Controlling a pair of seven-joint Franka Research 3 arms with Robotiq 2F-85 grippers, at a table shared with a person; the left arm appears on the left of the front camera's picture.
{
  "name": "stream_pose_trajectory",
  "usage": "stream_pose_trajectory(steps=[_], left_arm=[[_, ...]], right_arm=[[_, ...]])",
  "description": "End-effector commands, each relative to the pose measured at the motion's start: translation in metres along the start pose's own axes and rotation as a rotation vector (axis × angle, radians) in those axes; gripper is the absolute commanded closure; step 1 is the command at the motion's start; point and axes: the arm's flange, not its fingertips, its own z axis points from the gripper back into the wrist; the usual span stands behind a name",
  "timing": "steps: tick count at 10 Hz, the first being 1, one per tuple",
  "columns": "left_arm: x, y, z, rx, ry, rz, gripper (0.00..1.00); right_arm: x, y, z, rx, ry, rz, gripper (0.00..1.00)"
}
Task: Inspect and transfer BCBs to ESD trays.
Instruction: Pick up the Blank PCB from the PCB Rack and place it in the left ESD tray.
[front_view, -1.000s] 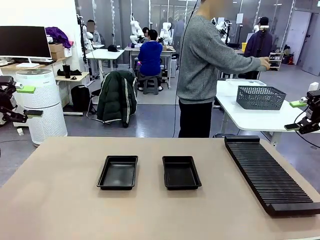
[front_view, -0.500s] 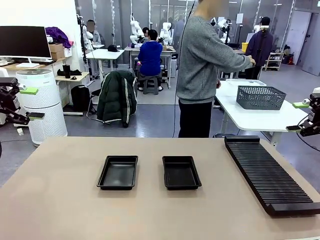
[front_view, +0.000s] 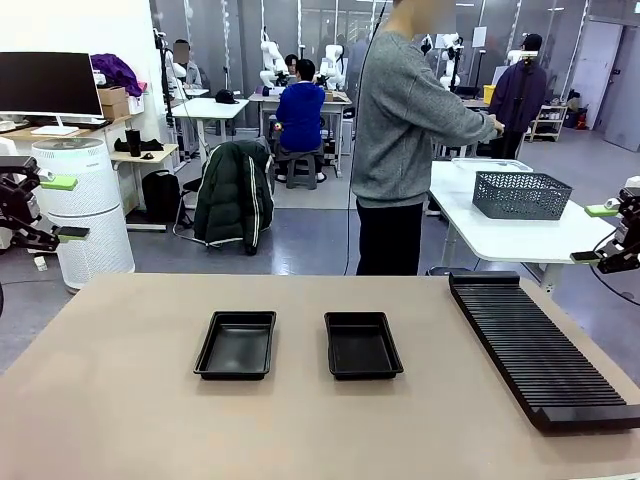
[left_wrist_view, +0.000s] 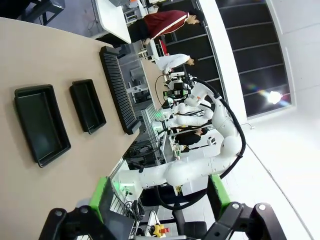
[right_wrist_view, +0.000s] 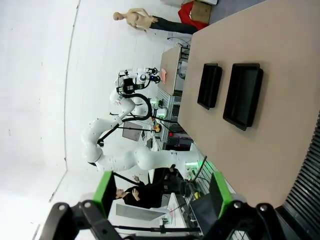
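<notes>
1. A long black ribbed rack is seen lying along the right side of the tan table; it is taken as the landmark.
2. The two ESD trays are set flat on the table to the left of the rack, side by side and apart from each other.
3. The nearer tray is placed well clear of the rack; the farther tray is placed beyond it, farther left again.
4. The left gripper is held off the table, far to the left of the rack and higher than it. Its green-padded fingers are spread wide, with nothing between them.
5. The right gripper is held just past the rack's far right corner, above it and off the table. Its fingers are likewise spread wide around nothing.
6. A person in a grey sweater is seen standing behind the rack's far end, with an arm reached out over a white table on which a grey basket stands.
</notes>
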Motion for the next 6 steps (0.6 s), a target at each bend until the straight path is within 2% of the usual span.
stream_pose_trajectory(steps=[1, 4, 6], left_arm=[[-0.0009, -0.0024, 0.0024, -0.004, -0.004, -0.012, 0.0], [-0.0009, -0.0024, 0.0024, -0.004, -0.004, -0.012, 0.0], [-0.0047, -0.0009, -0.0003, -0.003, -0.016, 0.004, 0.0]], right_arm=[[-0.0001, 0.0034, -0.0001, -0.021, 0.0, -0.013, 0.0], [-0.0001, 0.0, 0.0001, 0.0, 0.0, 0.0, 0.0], [-0.0054, -0.002, 0.0011, 0.032, -0.049, -0.087, 0.0]])
